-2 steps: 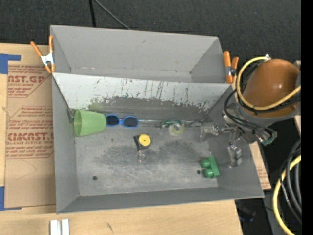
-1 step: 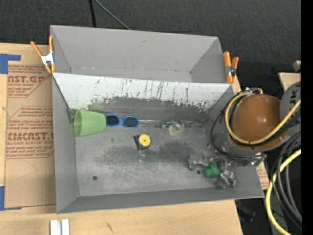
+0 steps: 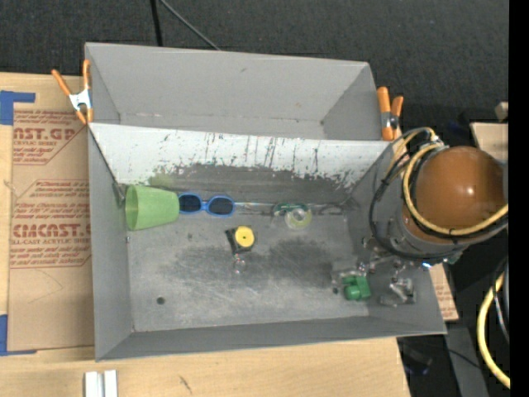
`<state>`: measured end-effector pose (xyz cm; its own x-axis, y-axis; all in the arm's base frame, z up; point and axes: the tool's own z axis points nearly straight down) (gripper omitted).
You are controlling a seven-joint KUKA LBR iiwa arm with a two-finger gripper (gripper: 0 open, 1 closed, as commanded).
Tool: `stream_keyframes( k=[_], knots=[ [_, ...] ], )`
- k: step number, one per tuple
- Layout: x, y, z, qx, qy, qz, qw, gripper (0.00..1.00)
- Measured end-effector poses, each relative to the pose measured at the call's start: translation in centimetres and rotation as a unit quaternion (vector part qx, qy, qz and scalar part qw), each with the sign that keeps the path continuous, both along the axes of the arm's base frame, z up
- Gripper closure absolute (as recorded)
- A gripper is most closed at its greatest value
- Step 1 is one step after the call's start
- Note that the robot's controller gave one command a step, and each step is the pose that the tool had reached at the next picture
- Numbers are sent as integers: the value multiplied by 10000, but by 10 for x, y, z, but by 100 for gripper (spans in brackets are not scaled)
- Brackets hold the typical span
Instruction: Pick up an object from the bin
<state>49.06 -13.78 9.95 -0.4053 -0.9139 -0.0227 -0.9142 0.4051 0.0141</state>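
Hand [image 3: 378, 278] beside small green block [image 3: 357, 289], bin [image 3: 207, 304] right corner; opening: cannot tell

A light green cup [image 3: 151, 208], blue glasses [image 3: 207, 204], a yellow disc [image 3: 243, 237] and a darker green block [image 3: 357, 289] sit in a grey bin [image 3: 231, 89] streaked with black scuffs.

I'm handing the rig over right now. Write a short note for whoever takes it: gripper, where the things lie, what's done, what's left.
Gripper: low in the near right corner of the bin, right beside a small green block; no grasp is visible.
Things: green cup on its side at the left, blue sunglasses just right of it, yellow round piece mid-floor, pale clear piece near the back wall.
Done: nothing lifted.
Left: grasp one thing and lift it out; the green block is nearest.
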Motion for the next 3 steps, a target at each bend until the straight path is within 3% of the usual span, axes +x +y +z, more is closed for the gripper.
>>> stream_keyframes(
  k=[1,2,3],
  knots=[
    [11,17,6,-109,-21,-138,9998,0],
    [10,14,6,-115,-15,-159,9998,100],
    [44,-1,27,-127,-45,-99,9999,100]
  ],
)
